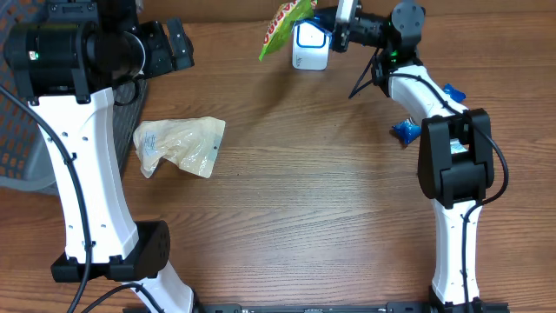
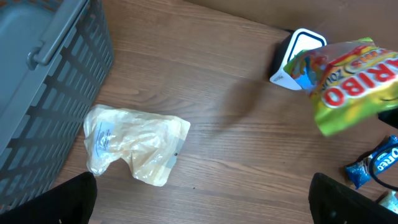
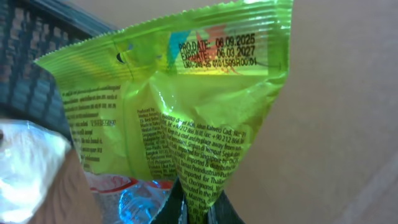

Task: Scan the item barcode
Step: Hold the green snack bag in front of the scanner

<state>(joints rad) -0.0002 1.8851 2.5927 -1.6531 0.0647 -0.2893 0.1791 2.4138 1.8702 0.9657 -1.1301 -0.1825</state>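
As we count from the near edge outward, the table (image 1: 313,200) gives us first one pale, crumpled bag (image 1: 178,145), lying flat on the left half and touched by nothing. Just beside it on the left stands one grey slatted basket (image 1: 13,143), partly hidden by the left arm in the overhead view. On the right half we list two blue wrapped packets: one (image 1: 405,130) near the right arm's elbow and one (image 1: 452,91) further back, both partly covered by that arm. The left wrist view shows Oreo lettering on a blue packet (image 2: 379,163). Further out on the left, the left gripper (image 1: 184,45) hangs above the wood by the basket, its two fingers (image 2: 68,199) spread wide with nothing between them. At the far edge we enter one white scanner (image 1: 310,45) with a blue rim, standing on the table. One green Haribo bag (image 1: 280,26), the item to be scanned, hangs in the air just left of it, and from the left wrist it overlaps the scanner's face. The right gripper (image 1: 325,19) is pressed together on one edge of this bag, pinching it. Small print and a date stamp face the right wrist camera, and the bag blocks most of that view.
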